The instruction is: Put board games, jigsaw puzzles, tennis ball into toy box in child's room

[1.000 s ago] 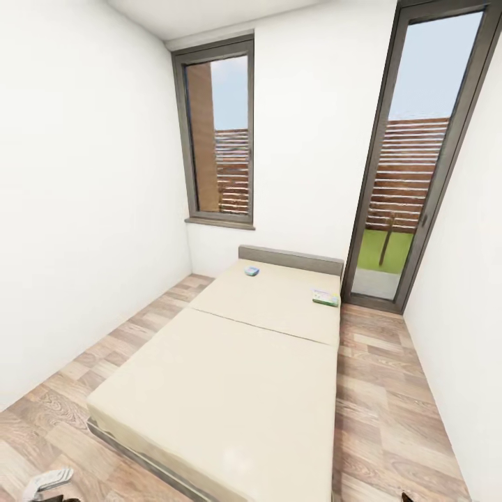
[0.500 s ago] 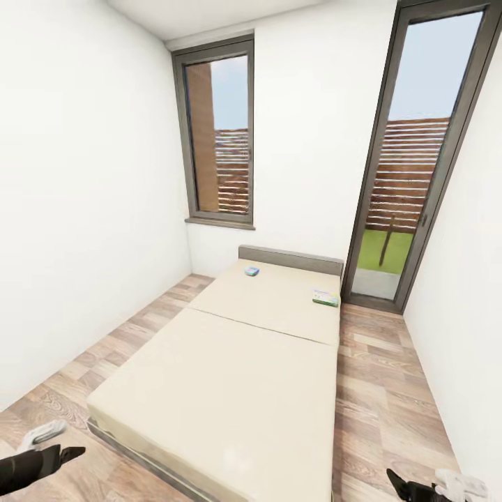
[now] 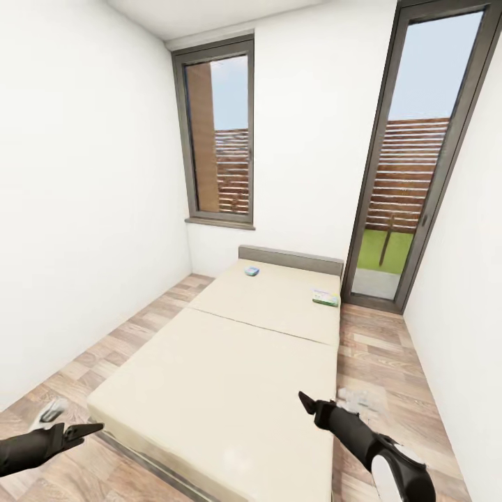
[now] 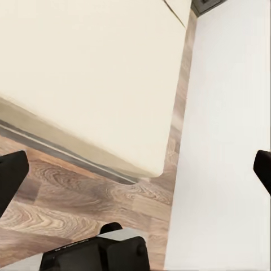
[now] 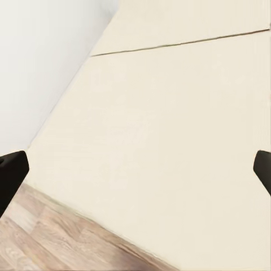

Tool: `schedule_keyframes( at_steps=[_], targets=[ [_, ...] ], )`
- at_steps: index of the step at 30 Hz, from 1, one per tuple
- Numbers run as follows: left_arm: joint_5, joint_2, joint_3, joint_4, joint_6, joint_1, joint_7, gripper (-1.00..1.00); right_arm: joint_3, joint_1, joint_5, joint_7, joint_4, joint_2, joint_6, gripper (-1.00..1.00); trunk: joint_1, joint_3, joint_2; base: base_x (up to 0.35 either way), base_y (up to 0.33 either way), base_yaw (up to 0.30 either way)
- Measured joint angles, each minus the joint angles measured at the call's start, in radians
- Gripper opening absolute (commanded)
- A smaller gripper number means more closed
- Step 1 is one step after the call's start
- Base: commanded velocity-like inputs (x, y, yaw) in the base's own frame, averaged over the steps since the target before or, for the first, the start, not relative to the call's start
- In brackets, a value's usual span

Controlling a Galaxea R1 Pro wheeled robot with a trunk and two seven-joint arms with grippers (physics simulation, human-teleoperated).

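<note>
The right gripper [image 3: 307, 400] hangs released and empty just above the near end of the bed [image 3: 230, 376]; in its wrist view the two fingertips stand at the opposite edges with only bare mattress between them. The left gripper [image 3: 90, 427] is likewise spread wide and holds nothing, hovering over the wooden floor [image 3: 146, 324] just off the bed's near corner.

The main risk, as I judge it, is reach. Both board games lie well beyond the grippers at the far, headboard [image 3: 293, 259] end, so stretching the arms from this spot would likely fall short or press a gripper into the mattress. The base probably has to roll along the side of the bed first, where the narrow strip of floor leaves room to bump the bed frame or the wall. The boxes are also flat on a soft mattress, so a gripper coming down on one may push it in instead of catching an edge.

Ahead of the right gripper and slightly to its right, the white-and-green board game [image 3: 325, 298] lies near the bed's right edge. The smaller blue board game [image 3: 252, 270] lies further ahead and to the left, close against the headboard.
</note>
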Motion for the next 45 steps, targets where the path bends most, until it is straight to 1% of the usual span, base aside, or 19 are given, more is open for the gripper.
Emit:
schedule_keyframes(
  at_steps=[1, 4, 5, 10, 12, 17, 22, 31, 37, 42, 45],
  targets=[
    [0.001, 0.0, 0.0, -0.001, 0.005, 0.0, -0.031, 1.0, 0.018, -0.006, 0.003, -0.003, 0.0, 0.009, 0.0, 1.0, 0.0, 0.0, 0.0, 0.0, 0.0, 0.0],
    [0.003, 0.0, 0.0, -0.002, 0.01, 0.0, -0.062, 1.0, 0.059, -0.021, 0.009, -0.015, 0.0, 0.034, 0.001, 1.0, 0.0, 0.0, 0.0, 0.0, 0.0, 0.0],
    [0.004, 0.0, 0.0, -0.002, 0.013, 0.0, -0.074, 1.0, 0.078, -0.034, 0.01, -0.025, -0.001, 0.049, 0.003, 1.0, 0.0, 0.0, 0.0, 0.0, 0.0, 0.0],
    [0.006, -0.007, -0.001, 0.0, 0.011, 0.0, -0.093, 1.0, 0.112, -0.071, 0.014, -0.049, 0.002, 0.068, 0.023, 1.0, 0.0, 0.0, 0.0, 0.0, 0.0, 0.0],
    [0.007, -0.008, -0.001, 0.0, 0.009, 0.001, -0.096, 1.0, 0.119, -0.088, 0.013, -0.058, 0.01, 0.069, 0.039, 1.0, 0.0, 0.0, 0.0, 0.0, 0.0, 0.0],
    [0.008, -0.009, 0.004, 0.001, 0.007, 0.001, -0.099, 1.0, 0.124, -0.11, 0.012, -0.065, 0.035, 0.068, 0.046, 1.0, 0.0, 0.0, 0.0, 0.0, 0.0, 0.0],
    [0.007, -0.009, 0.007, 0.001, 0.009, 0.001, -0.099, 1.0, 0.124, -0.118, 0.013, -0.066, 0.046, 0.067, 0.045, 1.0, 0.0, 0.0, 0.0, 0.0, 0.0, 0.0],
    [0.007, -0.01, 0.01, 0.006, 0.011, 0.001, -0.097, 1.0, 0.117, -0.12, 0.003, -0.064, 0.04, 0.064, 0.05, 1.0, 0.0, 0.0, 0.0, 0.0, 0.0, 0.0],
    [0.009, -0.012, 0.02, 0.006, 0.011, 0.001, -0.098, 1.0, 0.115, -0.12, 0.01, -0.065, 0.037, 0.063, 0.048, 1.0, 0.0, 0.0, 0.0, -0.011, 0.0, 0.0],
    [0.01, -0.013, 0.022, 0.005, 0.011, 0.001, -0.097, 1.0, 0.115, -0.12, 0.012, -0.064, 0.037, 0.062, 0.046, 1.0, 0.0, 0.0, 0.0, -0.142, 0.0, 0.0],
    [0.01, -0.013, 0.03, 0.005, 0.012, 0.001, -0.097, 1.0, 0.115, -0.12, 0.011, -0.064, 0.036, 0.062, 0.046, 1.0, 0.0, 0.0, 0.0, -0.146, 0.0, 0.0]
  ],
)
